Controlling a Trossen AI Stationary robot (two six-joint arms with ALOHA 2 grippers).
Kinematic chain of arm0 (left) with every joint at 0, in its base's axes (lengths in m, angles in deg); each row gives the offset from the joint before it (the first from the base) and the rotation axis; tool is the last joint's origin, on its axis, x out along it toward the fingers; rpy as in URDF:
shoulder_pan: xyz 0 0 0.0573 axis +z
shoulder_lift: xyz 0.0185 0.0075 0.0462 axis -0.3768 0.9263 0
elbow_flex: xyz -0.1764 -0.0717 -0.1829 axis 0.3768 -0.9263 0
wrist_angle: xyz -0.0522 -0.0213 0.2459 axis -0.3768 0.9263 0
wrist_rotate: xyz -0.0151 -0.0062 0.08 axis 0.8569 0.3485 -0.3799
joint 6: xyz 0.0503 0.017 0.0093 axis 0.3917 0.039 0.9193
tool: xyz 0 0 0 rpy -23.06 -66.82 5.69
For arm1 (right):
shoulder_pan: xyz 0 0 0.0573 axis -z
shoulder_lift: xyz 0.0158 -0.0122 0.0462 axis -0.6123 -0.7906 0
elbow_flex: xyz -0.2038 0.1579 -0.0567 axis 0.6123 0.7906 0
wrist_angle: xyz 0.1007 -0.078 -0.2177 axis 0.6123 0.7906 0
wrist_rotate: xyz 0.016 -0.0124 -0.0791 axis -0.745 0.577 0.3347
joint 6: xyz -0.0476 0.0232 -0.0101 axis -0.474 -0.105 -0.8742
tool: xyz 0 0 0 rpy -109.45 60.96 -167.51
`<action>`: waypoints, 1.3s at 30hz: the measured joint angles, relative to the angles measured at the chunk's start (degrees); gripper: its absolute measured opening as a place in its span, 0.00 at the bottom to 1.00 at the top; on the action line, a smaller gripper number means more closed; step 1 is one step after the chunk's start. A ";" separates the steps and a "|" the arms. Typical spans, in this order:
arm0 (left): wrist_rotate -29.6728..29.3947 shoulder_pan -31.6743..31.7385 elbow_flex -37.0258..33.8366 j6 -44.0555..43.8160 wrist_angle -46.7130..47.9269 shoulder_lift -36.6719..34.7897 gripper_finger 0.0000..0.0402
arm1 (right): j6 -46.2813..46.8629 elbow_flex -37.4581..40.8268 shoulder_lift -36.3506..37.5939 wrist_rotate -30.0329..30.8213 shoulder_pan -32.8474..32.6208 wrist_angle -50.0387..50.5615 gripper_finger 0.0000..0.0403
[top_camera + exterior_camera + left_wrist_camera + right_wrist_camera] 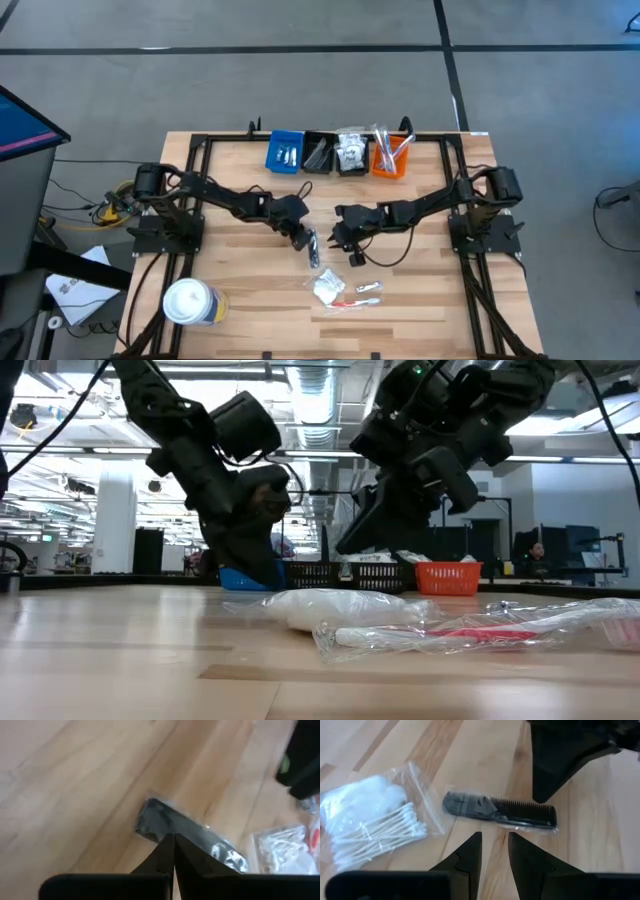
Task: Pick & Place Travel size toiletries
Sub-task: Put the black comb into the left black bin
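Now left tool (173, 851) pinched on bagged black comb (187, 832), mid-table

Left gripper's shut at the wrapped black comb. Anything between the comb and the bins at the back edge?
Nothing visible. Bare table lies between the comb, at the left gripper, and the black bin. The right gripper sits beside the comb, off that line.

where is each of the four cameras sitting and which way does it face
High view: overhead, slanting down on the table; both arms show, left claw and right claw mid-table.
Low view: table-top height, level across toward the bins and room; both arms drop in from above.
Left wrist view: down past the left claw's shut fingers at the black comb.
Right wrist view: past the right claw's parted fingers at that comb and the cotton swab bag.
Shared: both wrist views show the wrapped comb.
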 joint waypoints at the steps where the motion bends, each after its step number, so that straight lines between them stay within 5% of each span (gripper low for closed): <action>1: 0.02 0.03 -0.01 0.36 0.10 0.05 0.00 | 0.13 0.00 -0.07 0.00 0.00 -0.21 0.22; 24: -1.79 -0.18 -0.01 1.49 2.26 0.19 0.00 | 2.05 0.07 -1.50 0.88 -0.03 -4.68 0.21; 32: -1.79 -0.11 0.04 1.40 2.99 -0.58 0.00 | 3.25 -2.65 -7.95 5.18 -0.12 -7.12 0.02; 39: -1.62 -0.28 0.04 1.09 6.37 -2.03 0.00 | 3.16 -5.25 -11.10 5.99 -0.85 -6.70 0.01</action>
